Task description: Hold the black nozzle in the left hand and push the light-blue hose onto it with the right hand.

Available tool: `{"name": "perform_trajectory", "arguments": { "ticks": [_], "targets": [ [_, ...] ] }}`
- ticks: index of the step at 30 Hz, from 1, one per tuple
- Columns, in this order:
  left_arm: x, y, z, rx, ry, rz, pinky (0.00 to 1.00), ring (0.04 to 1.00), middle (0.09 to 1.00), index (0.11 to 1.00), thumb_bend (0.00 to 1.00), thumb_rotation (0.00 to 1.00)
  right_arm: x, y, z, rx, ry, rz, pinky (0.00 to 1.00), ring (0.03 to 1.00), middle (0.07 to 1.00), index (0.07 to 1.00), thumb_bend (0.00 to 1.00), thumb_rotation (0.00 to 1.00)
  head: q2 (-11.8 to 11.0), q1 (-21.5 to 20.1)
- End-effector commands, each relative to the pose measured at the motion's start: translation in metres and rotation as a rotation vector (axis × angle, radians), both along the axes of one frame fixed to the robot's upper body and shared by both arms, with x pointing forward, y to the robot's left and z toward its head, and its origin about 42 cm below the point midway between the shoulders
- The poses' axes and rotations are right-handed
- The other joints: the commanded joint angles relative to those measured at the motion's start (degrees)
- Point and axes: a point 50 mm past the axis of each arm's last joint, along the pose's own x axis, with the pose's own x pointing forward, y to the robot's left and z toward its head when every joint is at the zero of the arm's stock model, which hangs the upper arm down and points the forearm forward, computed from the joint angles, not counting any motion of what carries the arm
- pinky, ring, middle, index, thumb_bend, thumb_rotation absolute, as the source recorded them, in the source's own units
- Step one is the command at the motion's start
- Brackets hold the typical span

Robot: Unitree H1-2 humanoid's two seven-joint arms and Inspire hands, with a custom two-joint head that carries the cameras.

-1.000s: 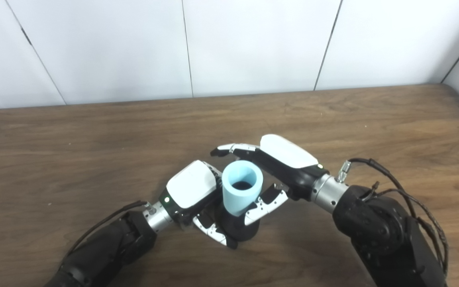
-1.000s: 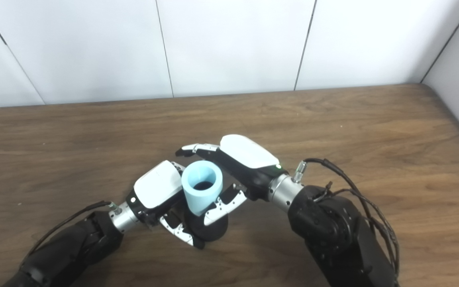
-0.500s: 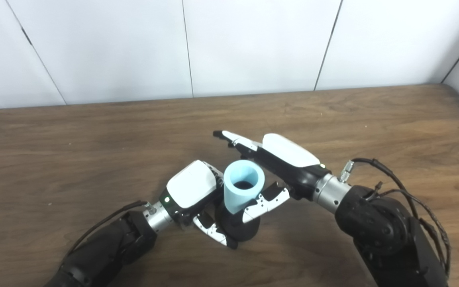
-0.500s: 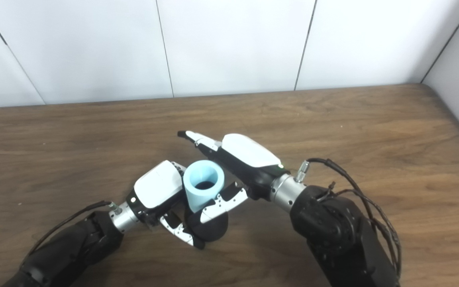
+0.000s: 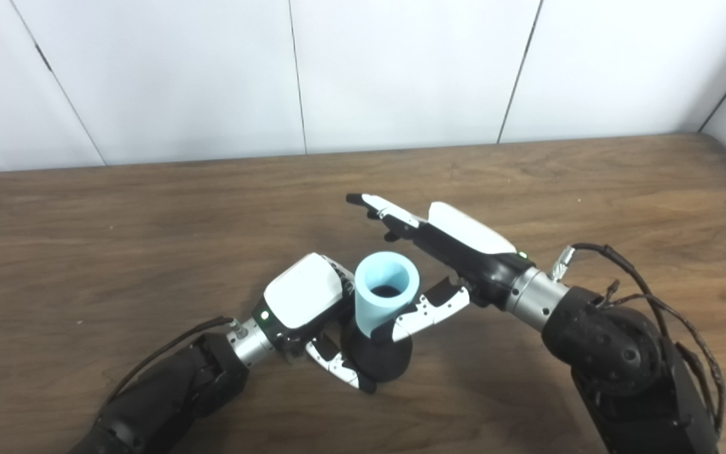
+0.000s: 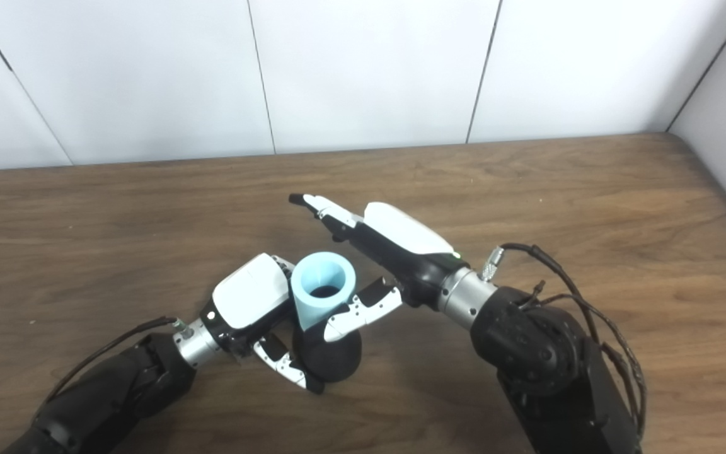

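Light-blue hose (image 5: 386, 296) upright on black nozzle (image 5: 380, 356), probably light, stiff: best gripped mid-wall; left hand (image 5: 303, 301) clasping nozzle beneath, right hand (image 5: 448, 252) splayed, empty beside hose.

We look down on a dark brown wood-grain table (image 5: 149, 208) that fills the lower part of both views. Behind it stands a white panelled wall (image 5: 401, 69) with thin dark seams, meeting a second white wall (image 6: 725, 126) at the right corner.
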Motion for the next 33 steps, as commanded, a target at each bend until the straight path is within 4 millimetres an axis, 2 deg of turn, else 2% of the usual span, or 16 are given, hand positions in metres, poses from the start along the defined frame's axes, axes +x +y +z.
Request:
{"name": "perform_trajectory", "arguments": {
  "ticks": [1,4,7,12,14,21,27,31,33],
  "targets": [
    [-0.037,0.01,-0.06,0.126,0.159,0.014,0.24,0.299,0.349,0.384,0.99,0.18,-0.001,-0.001,0.022,0.037,-0.105,-0.002,0.79,0.921,0.996,1.0,1.0,0.49,-0.1,-0.1],
    [-0.037,0.01,-0.061,0.121,0.161,0.013,0.22,0.277,0.327,0.364,1.0,0.18,-0.002,-0.003,0.026,0.066,-0.139,-0.007,0.83,0.938,0.995,0.999,1.0,0.49,-0.1,-0.1],
    [-0.037,0.009,-0.061,0.118,0.168,0.014,0.24,0.302,0.354,0.385,1.0,0.18,-0.004,-0.007,0.03,0.076,-0.177,-0.015,0.82,0.931,0.984,0.989,1.0,0.56,-0.1,-0.1],
    [-0.036,0.008,-0.06,0.128,0.173,0.012,0.26,0.315,0.356,0.382,0.98,0.19,-0.01,-0.015,0.038,0.077,-0.29,-0.013,0.85,0.962,0.982,1.0,1.0,0.79,-0.2,-0.1],
    [-0.036,0.008,-0.06,0.127,0.174,0.012,0.26,0.316,0.357,0.38,0.99,0.19,-0.013,-0.018,0.039,0.074,-0.322,-0.013,0.88,0.985,0.995,1.0,1.0,0.83,-0.1,-0.1],
    [-0.036,0.008,-0.056,0.124,0.17,0.011,0.3,0.351,0.397,0.424,0.99,0.19,-0.033,-0.027,0.033,0.037,-0.414,-0.009,0.88,1.0,0.998,0.992,0.97,0.86,-0.1,-0.1],
    [-0.036,0.007,-0.057,0.115,0.159,0.012,0.29,0.335,0.377,0.409,1.0,0.19,-0.055,-0.025,0.027,-0.005,-0.442,0.052,0.9,0.991,0.953,0.925,0.95,0.85,-0.1,0.0],
    [-0.036,0.007,-0.055,0.115,0.165,0.012,0.32,0.366,0.41,0.441,1.0,0.2,-0.067,-0.025,0.015,-0.059,-0.452,0.067,0.82,0.943,0.916,0.893,0.96,0.81,-0.1,0.1],
    [-0.036,0.007,-0.055,0.115,0.167,0.012,0.33,0.379,0.424,0.453,1.0,0.19,-0.071,-0.026,0.009,-0.077,-0.455,0.065,0.81,0.937,0.911,0.886,0.97,0.8,-0.1,0.1]
  ]
}}
